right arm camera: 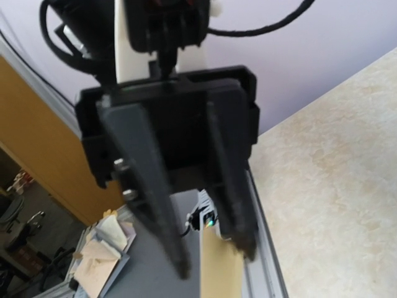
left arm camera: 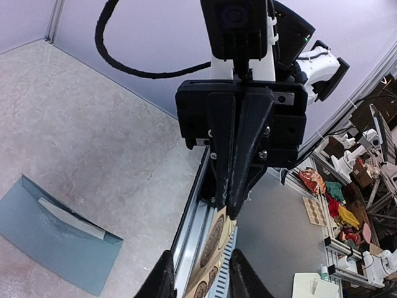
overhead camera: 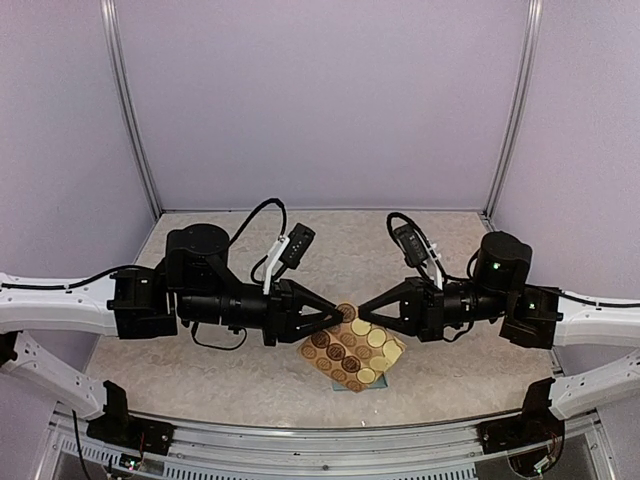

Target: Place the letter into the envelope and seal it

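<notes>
Grippers meet above the counter (overhead camera: 200,370): right gripper (overhead camera: 362,308) clenched on the sticker sheet (overhead camera: 355,350), left gripper (overhead camera: 338,316) opposite, with the envelope (overhead camera: 355,391) peeking out beneath. Left wrist: envelope flat on the counter (a white strip (left arm camera: 71,217), perhaps the letter, shows inside); left jaws parted around the sheet. Right wrist: left jaws apart.

The left arm (overhead camera: 220,300) and right arm (overhead camera: 480,300) reach in from the left and right edges of the tabletop (overhead camera: 340,232) and meet near the middle of the front edge, left gripper (overhead camera: 344,318) and right gripper (overhead camera: 361,309) tip to tip. The sticker sheet (overhead camera: 355,350) hangs between them over the envelope (left arm camera: 62,254), hiding most of it from above. Behind the arms bare surface runs to the back edge; walls (overhead camera: 320,100) close left, back and right.
</notes>
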You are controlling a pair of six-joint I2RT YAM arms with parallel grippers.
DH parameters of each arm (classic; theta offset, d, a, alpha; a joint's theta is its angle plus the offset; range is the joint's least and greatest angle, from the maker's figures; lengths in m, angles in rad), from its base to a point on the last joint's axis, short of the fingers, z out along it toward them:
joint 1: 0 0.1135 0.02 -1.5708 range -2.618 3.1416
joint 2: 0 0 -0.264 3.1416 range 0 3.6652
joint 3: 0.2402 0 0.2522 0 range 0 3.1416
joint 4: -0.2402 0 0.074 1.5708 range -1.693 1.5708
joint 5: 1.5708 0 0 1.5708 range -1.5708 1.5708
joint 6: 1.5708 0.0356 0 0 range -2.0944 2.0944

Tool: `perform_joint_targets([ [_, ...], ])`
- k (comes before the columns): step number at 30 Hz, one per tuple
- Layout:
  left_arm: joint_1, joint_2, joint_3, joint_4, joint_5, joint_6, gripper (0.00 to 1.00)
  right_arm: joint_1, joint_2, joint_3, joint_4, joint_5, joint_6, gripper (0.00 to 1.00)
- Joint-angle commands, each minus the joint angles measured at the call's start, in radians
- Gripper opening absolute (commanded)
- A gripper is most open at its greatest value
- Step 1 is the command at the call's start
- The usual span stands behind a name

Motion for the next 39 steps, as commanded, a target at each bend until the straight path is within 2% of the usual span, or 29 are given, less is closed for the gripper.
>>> perform_joint_targets([
  [1, -0.001, 0.018, -0.002, 0.068, 0.072, 0.002, 0.14, -0.007, 0.019, 0.003, 0.023, -0.053, 0.000, 0.00],
  [3, -0.001, 0.019, -0.005, 0.075, 0.075, -0.002, 0.02, -0.007, 0.027, 0.009, 0.011, -0.071, -0.007, 0.00],
  [4, -0.001, 0.018, -0.008, 0.077, 0.075, -0.003, 0.00, -0.007, 0.032, 0.014, 0.004, -0.084, -0.011, 0.00],
  [6, 0.002, 0.012, -0.016, 0.087, 0.081, -0.007, 0.00, -0.008, 0.042, 0.027, -0.019, -0.109, -0.022, 0.00],
  [9, 0.004, 0.004, -0.023, 0.100, 0.091, -0.016, 0.00, -0.007, 0.057, 0.035, -0.026, -0.152, -0.027, 0.11],
  [10, 0.003, 0.004, -0.025, 0.103, 0.094, -0.018, 0.00, -0.007, 0.062, 0.035, -0.024, -0.160, -0.027, 0.11],
  [15, 0.005, 0.001, -0.028, 0.112, 0.097, -0.025, 0.00, -0.004, 0.065, 0.025, 0.001, -0.170, -0.028, 0.00],
  [39, 0.030, -0.034, -0.064, 0.130, 0.093, -0.041, 0.00, -0.004, 0.039, 0.008, 0.037, -0.185, -0.026, 0.03],
])
